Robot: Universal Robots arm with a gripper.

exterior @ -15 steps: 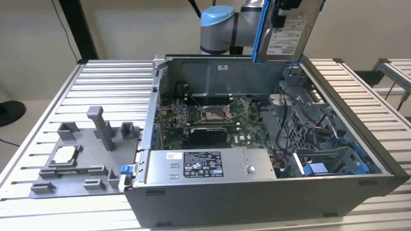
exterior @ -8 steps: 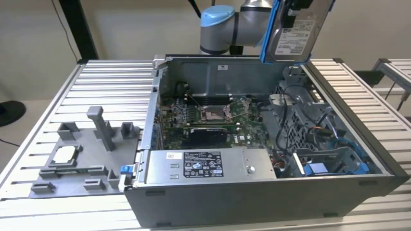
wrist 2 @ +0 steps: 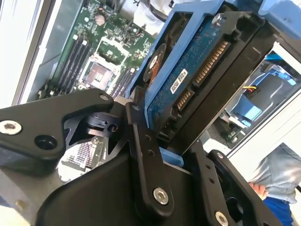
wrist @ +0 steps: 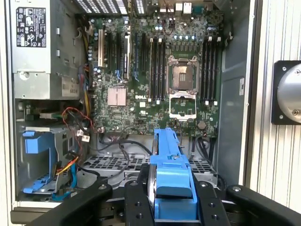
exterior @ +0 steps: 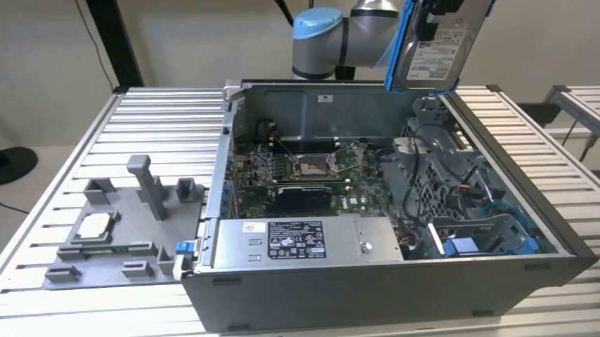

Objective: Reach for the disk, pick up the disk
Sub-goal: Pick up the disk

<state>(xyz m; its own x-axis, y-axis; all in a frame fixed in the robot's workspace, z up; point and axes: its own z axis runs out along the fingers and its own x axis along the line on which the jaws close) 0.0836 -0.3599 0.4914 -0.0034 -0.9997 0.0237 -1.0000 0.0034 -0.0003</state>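
The disk [exterior: 433,50] hangs upright above the back right corner of the open computer case [exterior: 375,284]. It is silver-grey with a white label and a blue rail along its edge. In the second wrist view the disk [wrist 2: 181,87] shows its blue circuit-board side and connectors, clamped between black fingers [wrist 2: 143,155]. In the first wrist view my gripper [wrist: 173,190] is shut on the disk's blue rail [wrist: 168,155], well above the motherboard [wrist: 155,80].
Inside the case lie the motherboard [exterior: 310,168], a power supply [exterior: 300,242] and a drive cage with a blue bracket [exterior: 468,247]. At the exterior view's left a grey fixture [exterior: 140,203] holds a small square chip [exterior: 94,226]. A person's sleeve [wrist 2: 277,174] is beside the case.
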